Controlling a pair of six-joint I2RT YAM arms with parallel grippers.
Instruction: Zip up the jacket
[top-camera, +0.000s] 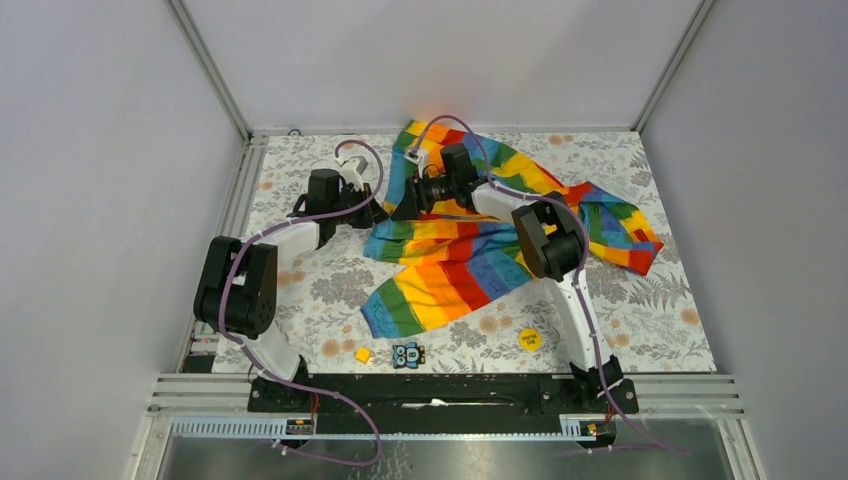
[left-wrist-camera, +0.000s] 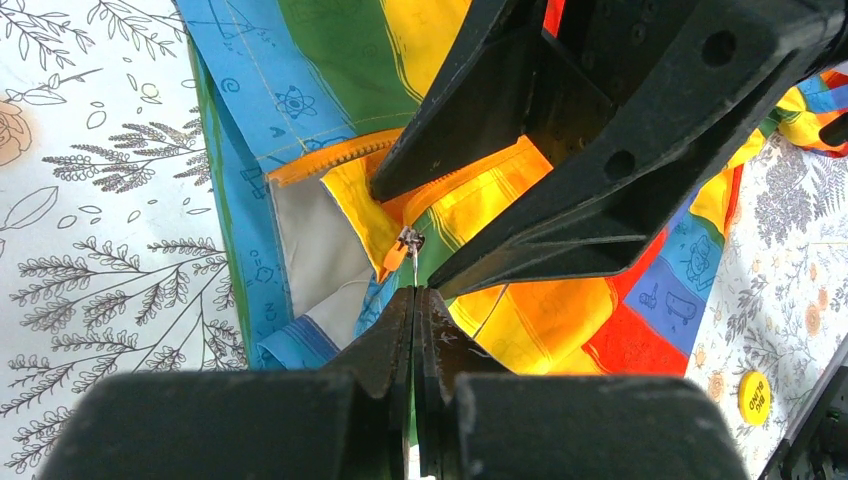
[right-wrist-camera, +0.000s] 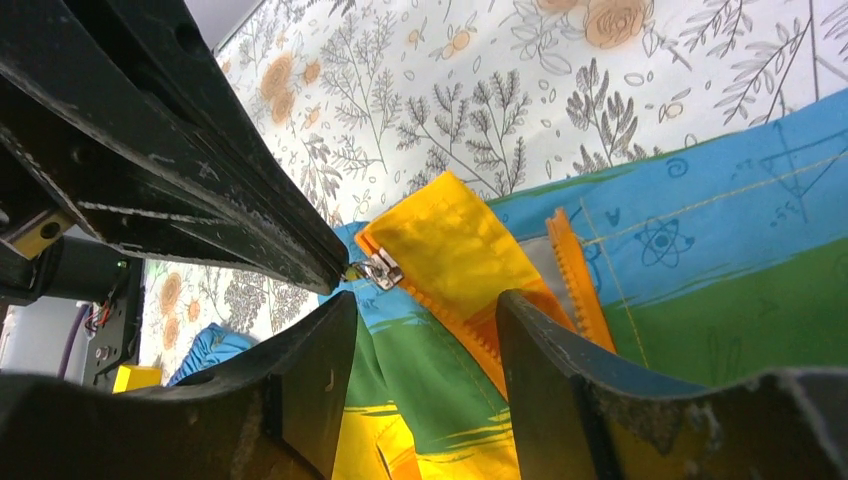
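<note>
The rainbow-striped jacket (top-camera: 460, 270) lies spread over the middle and right of the table. Its front is open near the left edge, and grey lining (left-wrist-camera: 305, 235) shows there. My left gripper (left-wrist-camera: 415, 292) is shut on the thin metal pull of the zipper slider (left-wrist-camera: 408, 240), which sits at the end of one orange toothed strip (right-wrist-camera: 470, 320). The other orange strip (right-wrist-camera: 570, 270) lies loose beside it. My right gripper (right-wrist-camera: 425, 305) is open, its two fingers standing either side of the slider's strip on green and yellow fabric. In the top view both grippers meet at the jacket's left edge (top-camera: 390, 208).
A yellow round disc (top-camera: 529, 338), a small yellow cube (top-camera: 363, 354) and a small blue-and-black figure (top-camera: 407, 354) lie near the front edge of the floral table (top-camera: 300, 300). Grey walls close in the back and both sides.
</note>
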